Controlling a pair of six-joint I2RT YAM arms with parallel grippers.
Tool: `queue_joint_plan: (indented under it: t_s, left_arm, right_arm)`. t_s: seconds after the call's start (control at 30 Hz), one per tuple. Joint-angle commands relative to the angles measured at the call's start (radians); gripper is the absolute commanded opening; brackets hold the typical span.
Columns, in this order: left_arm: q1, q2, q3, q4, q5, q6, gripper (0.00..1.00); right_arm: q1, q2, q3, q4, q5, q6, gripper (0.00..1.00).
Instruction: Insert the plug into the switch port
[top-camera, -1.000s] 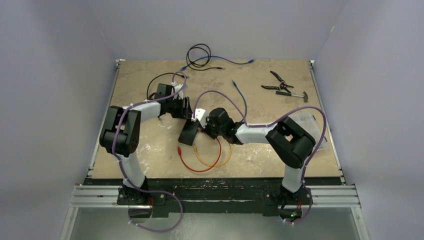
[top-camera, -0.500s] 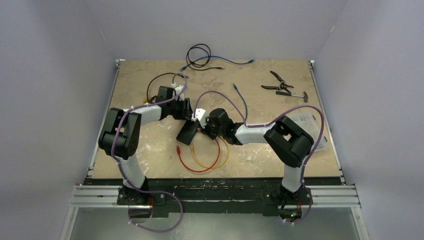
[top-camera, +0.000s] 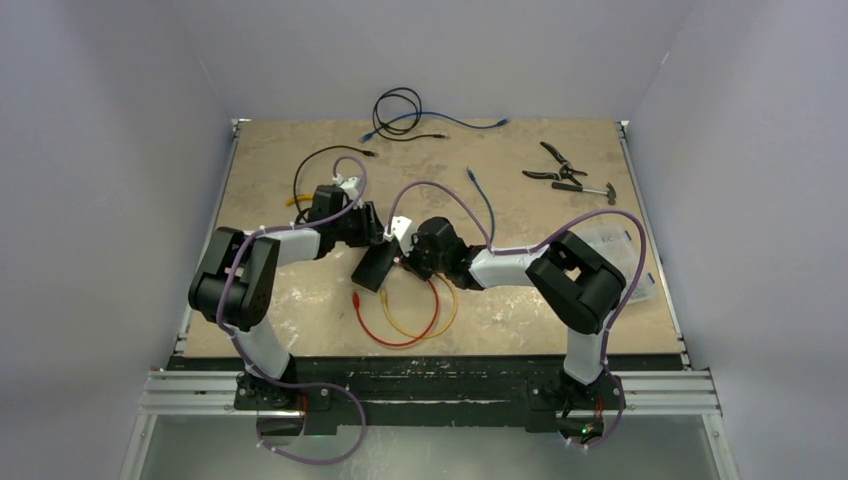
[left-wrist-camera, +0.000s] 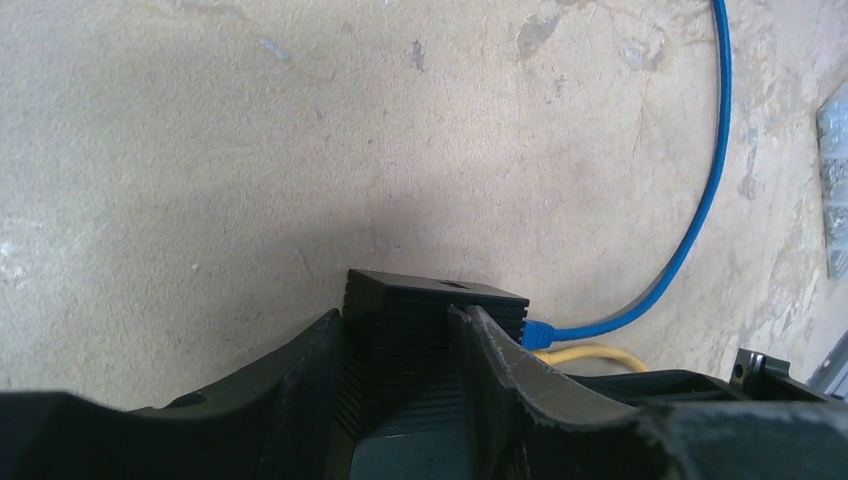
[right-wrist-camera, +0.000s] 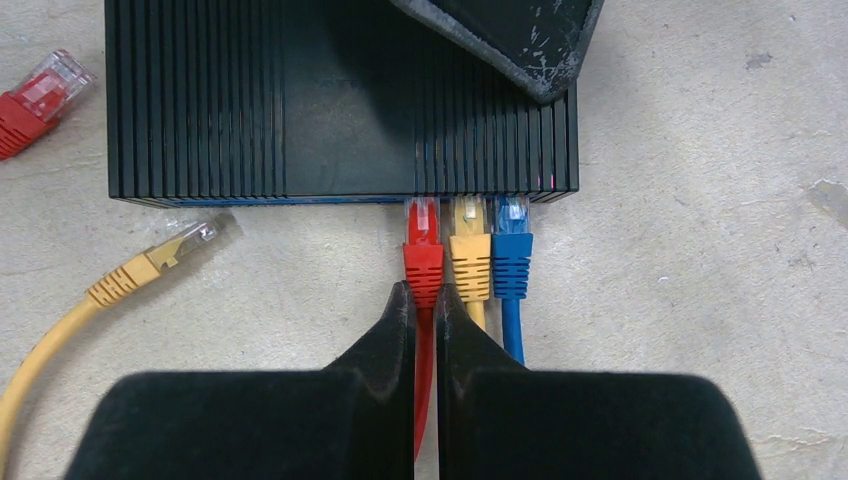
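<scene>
The switch, a flat black ribbed box, lies mid-table. Red, yellow and blue plugs sit side by side in its ports. My right gripper is shut on the red cable just behind the red plug's boot; in the top view it is at the switch's right side. My left gripper closes on the switch's far corner; one of its fingers rests on the switch's top. It meets the switch's far end in the top view.
A loose yellow plug and a loose red plug lie left of the ports. Red and yellow cable loops lie in front of the switch. Pliers, a hammer, a clear bag and black cables are farther off.
My left arm has moved its gripper slightly, onto the switch's far end. The right gripper and the switch have barely moved.
</scene>
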Motion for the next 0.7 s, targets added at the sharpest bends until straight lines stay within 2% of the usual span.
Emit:
queue_joint_plan:
  t_s: [0.0,0.3,0.67]
  left_arm:
    - [-0.076,-0.022,-0.087,-0.076,0.13,-0.099,0.42]
    - [-0.138,-0.037,-0.108,-0.017,0.136,-0.164,0.42]
    - [-0.16,-0.059,-0.145,0.071,0.133,-0.266,0.42]
  right_arm:
    - [0.004,0.0,0.093,0.169,-0.014,0.018,0.0]
    - [0.005,0.007,0.154,0.191,-0.004,0.046,0.0]
    - [-0.033,-0.014,0.152,0.291,0.02,0.168,0.0]
